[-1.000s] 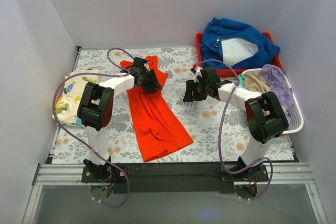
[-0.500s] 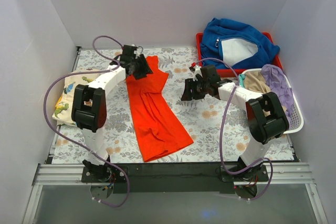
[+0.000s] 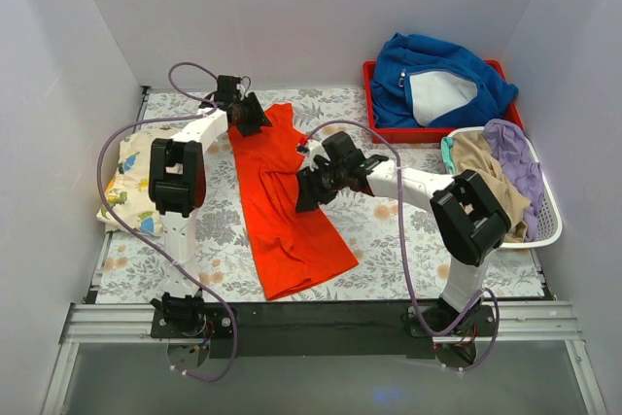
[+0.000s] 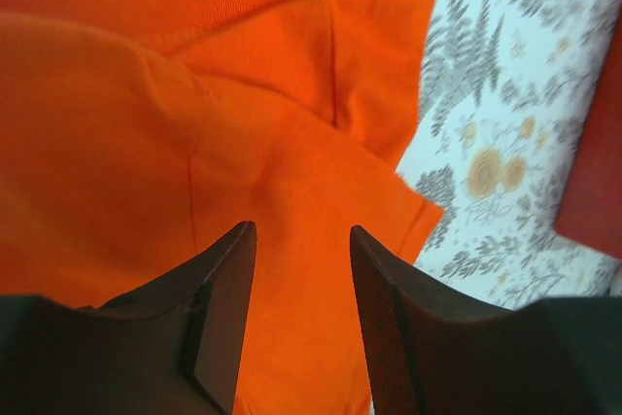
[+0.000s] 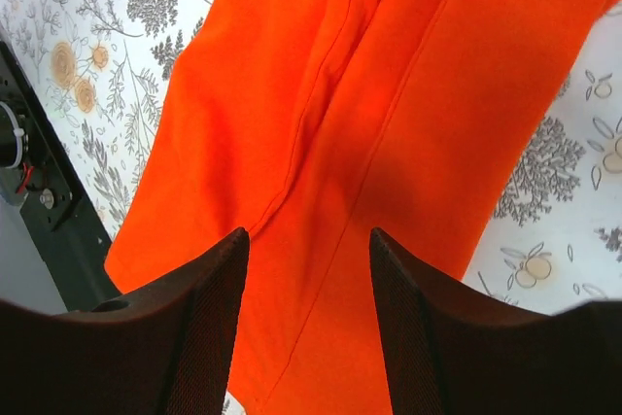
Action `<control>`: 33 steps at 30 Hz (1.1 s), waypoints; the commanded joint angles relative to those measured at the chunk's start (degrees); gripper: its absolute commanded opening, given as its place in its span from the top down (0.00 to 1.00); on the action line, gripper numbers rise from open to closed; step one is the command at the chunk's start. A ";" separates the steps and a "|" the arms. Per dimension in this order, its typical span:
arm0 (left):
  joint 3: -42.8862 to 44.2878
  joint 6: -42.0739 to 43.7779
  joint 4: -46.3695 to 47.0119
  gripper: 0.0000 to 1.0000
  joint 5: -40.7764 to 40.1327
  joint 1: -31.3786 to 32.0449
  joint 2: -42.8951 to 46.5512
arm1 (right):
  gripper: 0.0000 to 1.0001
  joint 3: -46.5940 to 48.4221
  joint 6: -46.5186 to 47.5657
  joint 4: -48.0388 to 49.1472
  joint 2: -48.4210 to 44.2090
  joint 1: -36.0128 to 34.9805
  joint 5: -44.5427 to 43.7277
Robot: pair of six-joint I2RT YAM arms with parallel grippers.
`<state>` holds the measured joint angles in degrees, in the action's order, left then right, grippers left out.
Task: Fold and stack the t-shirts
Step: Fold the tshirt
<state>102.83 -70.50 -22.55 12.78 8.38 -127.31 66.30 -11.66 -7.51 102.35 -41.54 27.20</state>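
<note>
Orange-red t-shirt (image 3: 289, 213) lies long and narrow on the table (image 3: 389, 225); we see left gripper (image 4: 301, 228) spread over its far end, right gripper (image 5: 307, 232) spread over its middle, neither pinching cloth.

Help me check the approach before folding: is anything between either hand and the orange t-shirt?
Nothing visible. The left hand is open over the far end of the orange t-shirt, the right hand open over its middle; both wrist views show only bare cloth below.

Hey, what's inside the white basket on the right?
The white basket holds a tan garment and a lilac garment piled together; anything beneath them is covered.
</note>
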 commanded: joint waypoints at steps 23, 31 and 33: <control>-7.46 3.53 -1.54 0.59 -3.10 -0.82 6.89 | 0.40 27.48 3.13 -2.43 27.30 2.86 -10.40; -9.14 4.84 -0.48 0.59 -4.25 -2.84 6.63 | 0.40 20.72 3.05 -2.07 25.28 4.27 -13.14; -8.35 5.11 -0.13 0.59 -3.64 -3.11 5.85 | 0.40 19.40 2.44 -1.90 24.23 4.36 -13.66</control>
<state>94.17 -66.89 -23.49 9.85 5.91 -124.95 89.80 -9.74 -4.05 126.48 -38.50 19.55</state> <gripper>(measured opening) 0.414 0.599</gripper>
